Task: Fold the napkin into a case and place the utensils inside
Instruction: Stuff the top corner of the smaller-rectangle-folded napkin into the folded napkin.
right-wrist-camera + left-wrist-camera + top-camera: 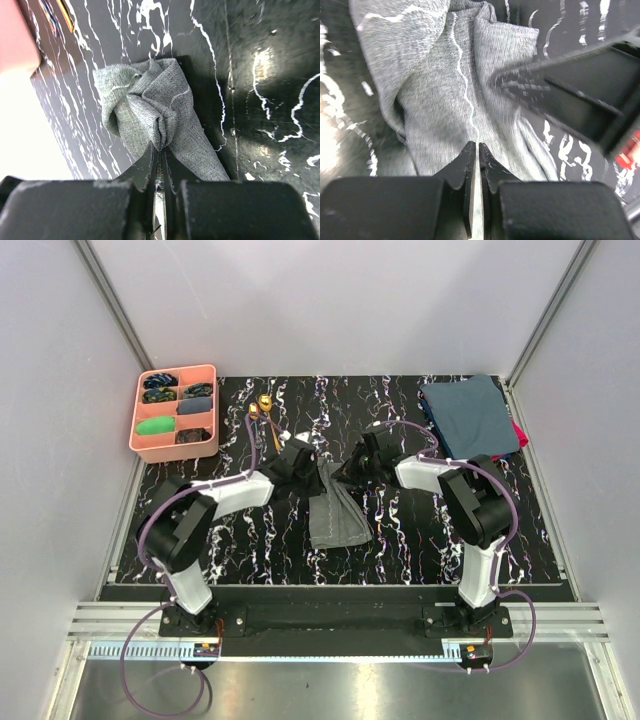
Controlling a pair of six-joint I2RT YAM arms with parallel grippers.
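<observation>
The grey napkin [336,512] lies bunched and partly lifted in the middle of the table. My left gripper [312,470] is shut on its pale hem, which shows in the left wrist view [474,150]. My right gripper [346,474] is shut on a gathered fold of the napkin [160,146], close beside the left one. The cloth hangs rumpled from both grips down to the table. The two gold utensils [262,406] lie at the back of the table, left of the grippers and apart from the napkin. No folded case shows.
A pink compartment tray [142,435] with small items stands at the back left. Dark blue-teal cloths [468,416] lie at the back right over something red. Grey walls enclose the black marbled table [420,540].
</observation>
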